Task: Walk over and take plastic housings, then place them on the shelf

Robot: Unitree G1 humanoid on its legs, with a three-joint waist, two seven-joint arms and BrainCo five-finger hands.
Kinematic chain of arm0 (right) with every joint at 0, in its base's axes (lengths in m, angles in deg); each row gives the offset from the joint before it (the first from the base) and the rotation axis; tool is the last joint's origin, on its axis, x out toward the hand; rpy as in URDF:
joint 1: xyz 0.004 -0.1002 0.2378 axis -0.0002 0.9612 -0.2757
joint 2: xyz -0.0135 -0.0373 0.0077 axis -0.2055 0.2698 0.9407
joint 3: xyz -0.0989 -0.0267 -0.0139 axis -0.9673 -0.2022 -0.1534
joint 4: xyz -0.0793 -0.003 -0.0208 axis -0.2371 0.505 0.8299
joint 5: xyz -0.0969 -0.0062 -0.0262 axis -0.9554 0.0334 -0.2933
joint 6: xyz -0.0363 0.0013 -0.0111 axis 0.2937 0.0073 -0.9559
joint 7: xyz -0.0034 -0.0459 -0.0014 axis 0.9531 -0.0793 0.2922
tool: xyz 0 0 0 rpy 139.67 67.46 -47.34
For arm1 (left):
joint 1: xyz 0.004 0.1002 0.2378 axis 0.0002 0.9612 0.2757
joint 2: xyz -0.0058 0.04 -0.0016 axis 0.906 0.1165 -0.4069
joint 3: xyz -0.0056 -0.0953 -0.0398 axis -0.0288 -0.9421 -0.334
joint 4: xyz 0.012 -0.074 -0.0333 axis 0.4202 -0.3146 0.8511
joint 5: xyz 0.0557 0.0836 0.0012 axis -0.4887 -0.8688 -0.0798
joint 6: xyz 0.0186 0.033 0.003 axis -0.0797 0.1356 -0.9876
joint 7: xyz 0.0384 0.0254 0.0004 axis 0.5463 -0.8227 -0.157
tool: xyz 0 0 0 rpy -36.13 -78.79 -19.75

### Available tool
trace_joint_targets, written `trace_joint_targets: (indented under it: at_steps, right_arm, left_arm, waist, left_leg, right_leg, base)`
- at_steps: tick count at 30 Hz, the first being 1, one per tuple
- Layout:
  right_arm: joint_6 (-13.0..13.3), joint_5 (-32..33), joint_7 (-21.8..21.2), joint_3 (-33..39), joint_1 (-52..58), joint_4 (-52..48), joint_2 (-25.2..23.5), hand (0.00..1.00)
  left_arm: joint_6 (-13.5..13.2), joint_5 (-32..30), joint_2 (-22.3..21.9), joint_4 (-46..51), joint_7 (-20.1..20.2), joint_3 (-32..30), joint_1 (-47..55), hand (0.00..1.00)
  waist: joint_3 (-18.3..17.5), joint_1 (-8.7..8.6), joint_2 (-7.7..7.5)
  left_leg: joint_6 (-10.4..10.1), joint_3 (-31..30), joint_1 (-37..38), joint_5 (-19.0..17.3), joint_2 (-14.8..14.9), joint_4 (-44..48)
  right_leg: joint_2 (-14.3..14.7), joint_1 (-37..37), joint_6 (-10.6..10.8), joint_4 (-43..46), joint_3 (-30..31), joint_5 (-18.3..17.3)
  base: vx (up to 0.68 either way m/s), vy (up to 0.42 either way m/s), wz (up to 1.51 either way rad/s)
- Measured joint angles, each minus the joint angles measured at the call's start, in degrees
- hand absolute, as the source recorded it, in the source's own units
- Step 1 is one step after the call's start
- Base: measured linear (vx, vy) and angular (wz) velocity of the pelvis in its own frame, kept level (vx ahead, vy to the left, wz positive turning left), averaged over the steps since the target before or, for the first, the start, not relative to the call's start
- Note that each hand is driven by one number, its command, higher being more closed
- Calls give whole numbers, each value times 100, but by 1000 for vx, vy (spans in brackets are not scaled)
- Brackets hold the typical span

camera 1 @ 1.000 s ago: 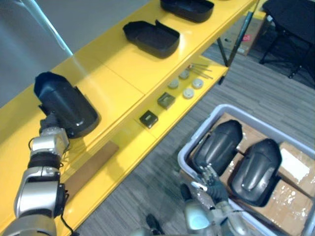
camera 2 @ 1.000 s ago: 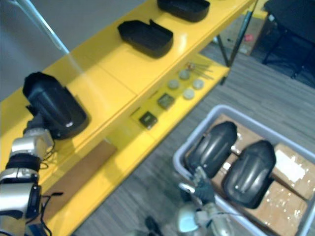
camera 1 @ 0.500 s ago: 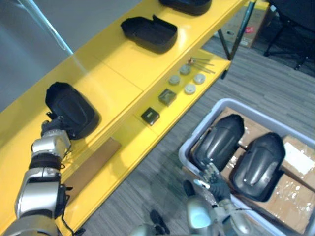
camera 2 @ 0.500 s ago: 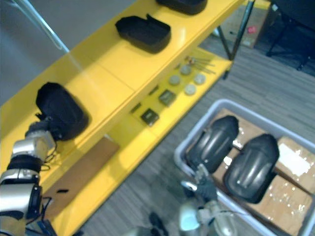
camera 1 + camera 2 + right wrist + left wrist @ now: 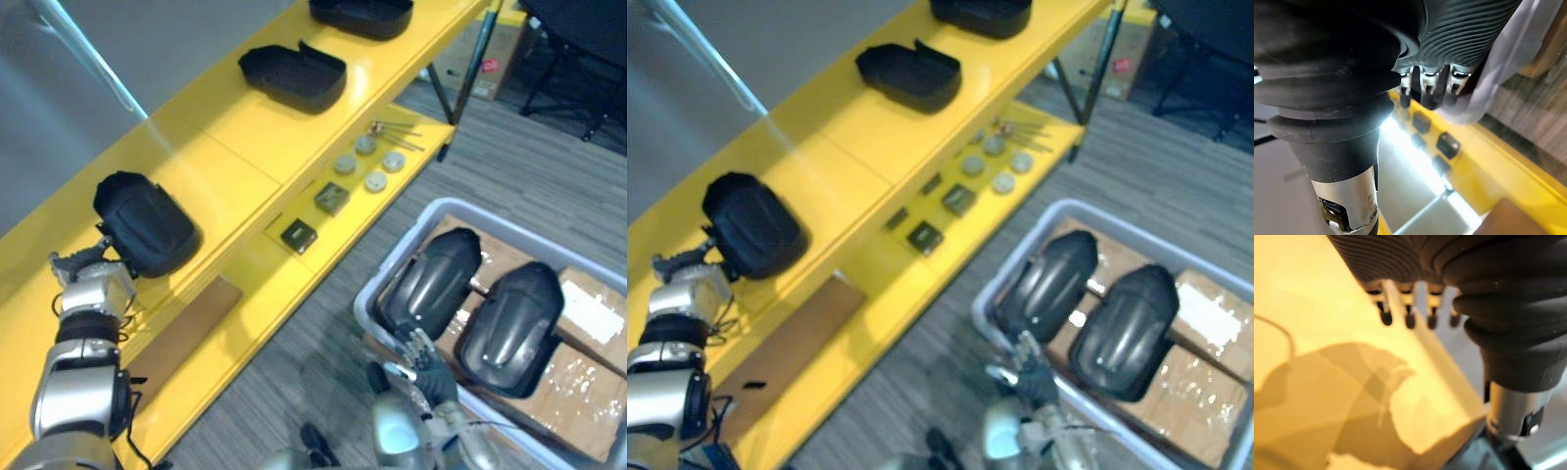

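Matt black plastic housing (image 5: 147, 223) on a glossy yellow shelf (image 5: 230, 147); cardboard (image 5: 578, 392) lines the bin (image 5: 392, 262).

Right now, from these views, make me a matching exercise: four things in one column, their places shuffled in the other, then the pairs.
Things:
1. plastic housing
2. round discs
3. left hand
4. right hand

Places:
A. at the grey bin, by its near rim
B. lying on top of the yellow shelf
C. on the lower ledge
D. open, at the shelf's front edge beside the nearest housing

Pairs: 1-B; 2-C; 3-D; 4-A
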Motion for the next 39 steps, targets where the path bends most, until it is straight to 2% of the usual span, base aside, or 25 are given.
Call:
trace_joint_targets:
  at_steps: [3,6,8,11,14,16,18,20,21,23,24,25,27,28,29,35,39]
  right_arm:
    - [-6,141,-5,-5,2,3,-2,0]
    - [14,353,31,-20,7,8,-13,0]
    - [152,573,52,-20,2,9,-52,0]
    - [349,603,37,10,-19,0,-172,0]
    - [441,560,15,80,-107,-15,-235,0]
    - [495,526,1,151,-224,-50,-248,0]
    - [509,388,3,262,-290,-170,-255,0]
    - [588,208,37,504,-349,-394,-297,0]
    - [641,192,44,572,-384,-419,-299,0]
    - [787,196,97,997,-579,-433,-360,0]
    - [794,195,125,1123,-636,-436,-369,0]
    - [805,212,162,1377,-729,-443,-375,0]
    - [868,218,160,1681,-885,-452,-376,0]
    - [884,219,156,1726,-927,-459,-380,0]
    - [890,215,411,2185,-1332,-502,-494,0]
    - [893,231,397,2162,-1306,-342,-567,0]
    - [898,589,246,2157,-1120,-1,-872,0]
  left_arm:
    - [-55,332,12,-3,-5,1,0,0]
    - [-431,360,41,-34,-6,9,0,0]
    - [-842,325,135,-34,-160,9,-62,0]
    - [-1231,286,469,-31,-257,7,-359,0]
    - [-1882,162,787,208,-239,5,-600,0]
    - [-2486,88,788,854,-145,6,-426,0]
    - [-2797,-114,693,1633,-79,-101,86,0]
    - [-3228,-426,101,3328,161,-661,1387,0]
    - [-3298,-555,-87,3698,197,-788,1726,0]
    - [-3455,-856,-912,4965,321,-1103,3045,0]
    - [-3464,-919,-1113,5245,359,-1141,3374,0]
    - [-3558,-1067,-1481,5671,477,-1220,3953,0]
    - [-3748,-1077,-1951,6218,799,-1412,4820,0]
    - [-3786,-1107,-2021,6319,885,-1459,4996,0]
    - [-4464,-1514,-2679,7270,2029,-1571,5710,0]
    - [-4518,-1513,-2745,7143,1961,-1570,5704,0]
    - [-4544,-1481,-3154,6403,1271,-1570,5712,0]
  waist:
    - [-112,10,8]
    - [-249,3,9]
    - [-347,32,3]
    - [-369,47,-36]
    - [-555,137,-16]
    - [-649,201,-16]
    - [-747,279,-8]
    - [-948,490,-18]
    - [-989,570,-39]
    - [-1052,869,-118]
    - [-1072,942,-147]
    - [-1109,1098,-213]
    - [-1187,1331,-350]
    - [-1214,1364,-397]
    - [-1264,1534,-689]
    - [-1173,1531,-698]
    - [-835,1503,-718]
  left_leg:
    - [1,-62,3,3,0,4]
    - [2,-110,7,5,1,3]
    - [2,-131,28,4,-8,-3]
    - [2,-211,52,4,-11,-10]
    - [3,-259,69,6,-13,-97]
    - [3,-401,86,7,-11,-114]
    - [4,-517,85,10,-10,-132]
    - [-13,-711,92,32,4,-177]
    - [-19,-739,107,48,7,-198]
    - [-43,-1033,208,68,44,-228]
    - [-42,-1099,222,70,47,-231]
    - [-39,-1239,245,79,44,-238]
    - [-18,-1460,312,135,-5,-309]
    - [-11,-1525,304,140,-36,-313]
    - [-34,-1790,321,222,-33,-439]
    - [-34,-1799,341,222,-33,-427]
    - [-20,-1937,275,209,-60,-333]
  right_leg:
    - [-9,72,25,-119,-47,68]
    - [-28,163,41,-245,-131,119]
    - [-41,226,49,-322,-148,138]
    - [-51,323,47,-421,-176,168]
    - [-55,419,26,-598,-273,202]
    - [-78,618,48,-760,-435,226]
    - [-81,699,54,-839,-540,232]
    - [-80,832,61,-950,-781,241]
    - [-76,862,61,-962,-820,241]
    - [-55,1082,42,-964,-1182,227]
    - [-55,1135,31,-964,-1267,219]
    - [-64,1222,9,-967,-1413,200]
    - [-92,1385,26,-970,-1615,121]
    - [-130,1415,60,-971,-1706,69]
    - [-171,1593,35,-967,-2025,-118]
    - [-182,1588,37,-897,-2027,-143]
    - [-257,1570,66,-662,-2162,-267]
  base:
    - [26,9,9]
    - [38,9,10]
    - [29,14,5]
    - [8,4,7]
    - [4,-13,10]
    - [20,-1,29]
    - [29,-7,35]
    - [59,-16,46]
    - [67,-21,45]
    - [43,-19,56]
    - [16,-5,62]
    - [1,-1,53]
    - [-15,-4,57]
    - [-15,-5,36]
    - [-8,-4,13]
    - [-1,1,1]
    - [-42,13,16]
